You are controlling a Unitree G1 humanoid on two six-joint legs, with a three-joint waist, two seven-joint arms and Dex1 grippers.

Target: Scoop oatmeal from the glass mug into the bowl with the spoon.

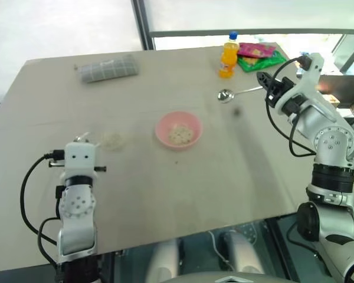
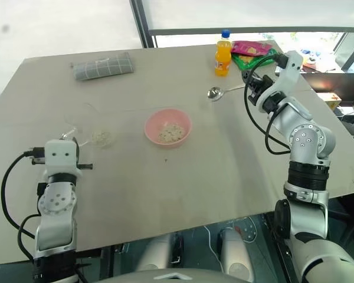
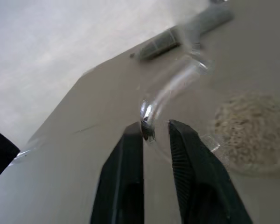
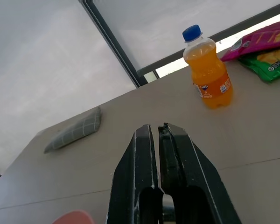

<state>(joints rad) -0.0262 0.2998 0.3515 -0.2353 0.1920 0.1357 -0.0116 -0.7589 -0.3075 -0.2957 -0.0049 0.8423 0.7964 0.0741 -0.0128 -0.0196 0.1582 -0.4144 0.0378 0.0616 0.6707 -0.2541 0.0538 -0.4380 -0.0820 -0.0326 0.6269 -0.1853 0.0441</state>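
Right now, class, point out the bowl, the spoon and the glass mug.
bowl (image 1: 161, 133), left eye view, pink rim.
spoon (image 1: 225, 95), left eye view, oval scoop.
glass mug (image 2: 102, 137), right eye view, oatmeal-filled base.

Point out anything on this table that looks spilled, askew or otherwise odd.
No spill stands out. The oatmeal sits inside the bowl, more lies in the glass mug, whose handle the left hand pinches. The right hand holds the spoon above the table.

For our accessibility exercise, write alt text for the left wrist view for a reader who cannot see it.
The left hand has its two black fingers closed on the handle of the glass mug, which holds pale oatmeal and stands on the beige table. Farther back lies a grey checked pouch.
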